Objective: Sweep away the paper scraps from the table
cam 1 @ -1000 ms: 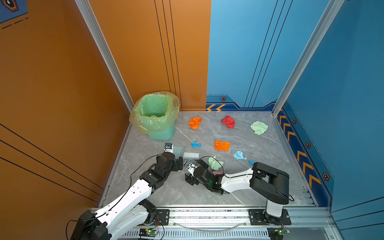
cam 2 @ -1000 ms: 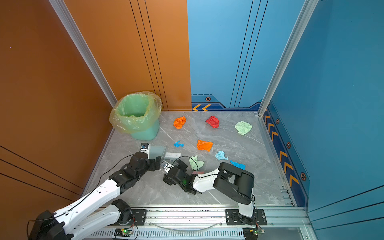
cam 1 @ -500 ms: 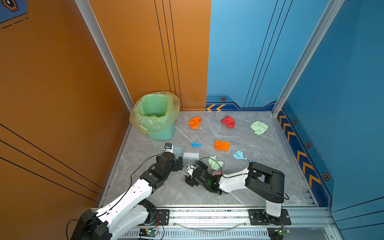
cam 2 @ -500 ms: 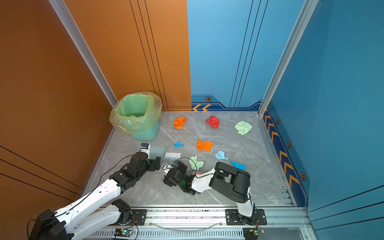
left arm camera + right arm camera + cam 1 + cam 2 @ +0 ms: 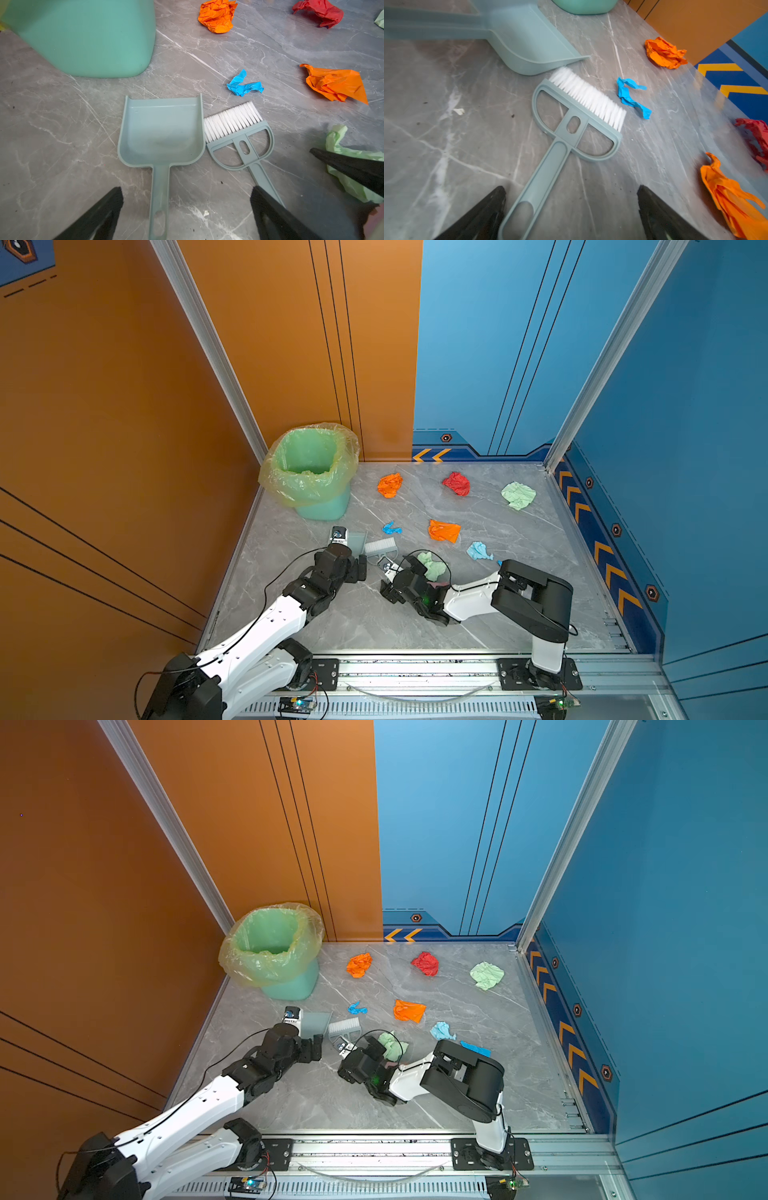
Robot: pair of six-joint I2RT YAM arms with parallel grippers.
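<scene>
- The left gripper [image 5: 187, 190] is waiting low over the table [image 5: 374, 626] with its jaws spread wide, gripping nothing. The dustpan [image 5: 160, 133] handle is lying between them, its long axis running straight away from the wrist toward the bin [image 5: 316, 472] in the far left corner.
- The right gripper [image 5: 571, 188] is likewise gaping and empty, straddling the end of the brush [image 5: 577, 124] handle, with the bristles pointing toward the far edge. This arm is sitting nearer the brush, so closing on that handle is probably the next move.
- The paper scraps [image 5: 444, 530] are all lying loose on the table, spreading from the middle to the far edge. A pale green scrap [image 5: 432, 568] is sitting just beside the right gripper.
- Compared with a second ago, the right arm's elbow is sitting slightly nearer the left edge. The left arm, the dustpan and the scraps are lying where they were, but the brush has turned slightly.
</scene>
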